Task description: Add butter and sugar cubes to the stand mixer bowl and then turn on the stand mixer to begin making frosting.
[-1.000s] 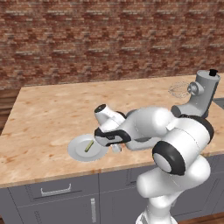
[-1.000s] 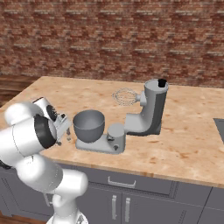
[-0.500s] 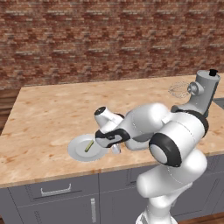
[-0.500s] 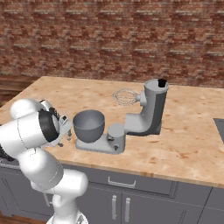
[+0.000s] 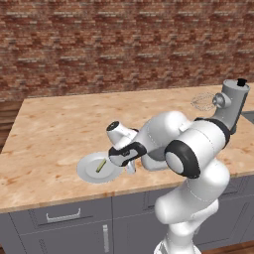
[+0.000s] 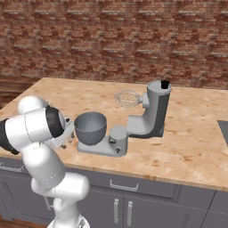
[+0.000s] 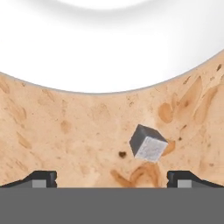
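One sugar cube (image 7: pixel 148 144) lies tilted on wooden counter (image 7: pixel 65 144), just outside plate (image 7: pixel 109 48) rim, between wide-spread fingertips (image 7: pixel 43 178) of gripper (image 7: pixel 111 179) hanging low over it, nothing held. Butter (image 5: pixel 100 165) rests on plate. Stand mixer (image 6: pixel 149 116), head tilted back, stands well apart from plate; stand mixer bowl (image 6: pixel 91 128) sits on mixer base.

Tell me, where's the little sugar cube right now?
In the hand view, the sugar cube lies on the wooden counter, just off the plate's rim, between the open gripper's fingertips.
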You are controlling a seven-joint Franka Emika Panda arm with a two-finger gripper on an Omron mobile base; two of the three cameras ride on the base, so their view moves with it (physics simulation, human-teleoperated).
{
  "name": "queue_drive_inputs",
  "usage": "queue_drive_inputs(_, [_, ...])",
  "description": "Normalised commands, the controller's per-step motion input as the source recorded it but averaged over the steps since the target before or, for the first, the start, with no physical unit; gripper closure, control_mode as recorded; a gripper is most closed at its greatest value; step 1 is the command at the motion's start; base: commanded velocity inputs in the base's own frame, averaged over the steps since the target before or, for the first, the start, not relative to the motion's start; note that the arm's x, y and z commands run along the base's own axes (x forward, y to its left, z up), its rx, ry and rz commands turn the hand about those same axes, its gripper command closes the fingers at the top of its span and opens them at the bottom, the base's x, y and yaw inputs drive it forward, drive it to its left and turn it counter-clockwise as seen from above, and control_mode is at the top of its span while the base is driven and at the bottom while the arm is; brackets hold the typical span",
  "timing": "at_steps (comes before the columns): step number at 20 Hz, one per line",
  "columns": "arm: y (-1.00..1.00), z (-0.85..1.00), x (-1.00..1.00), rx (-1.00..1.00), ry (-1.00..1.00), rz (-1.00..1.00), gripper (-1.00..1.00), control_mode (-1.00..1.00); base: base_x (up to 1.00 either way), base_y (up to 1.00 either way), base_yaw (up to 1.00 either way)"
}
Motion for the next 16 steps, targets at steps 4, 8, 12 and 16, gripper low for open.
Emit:
queue_drive_inputs(4, [0.08, -0.07, 0.12, 0.0, 0.0, 0.0, -1.0, -1.0, 0.0, 0.0, 0.0])
queue_drive_inputs(8, [0.04, -0.06, 0.2, 0.0, 0.01, 0.0, -1.0, -1.0, 0.0, 0.0, 0.0])
queue_drive_inputs(12, [0.0, -0.17, 0.26, 0.0, 0.02, 0.0, -1.0, -1.0, 0.0, 0.0, 0.0])
queue_drive_inputs(16, [0.01, -0.23, 0.17, 0.0, 0.03, 0.0, -1.0, -1.0, 0.0, 0.0, 0.0])
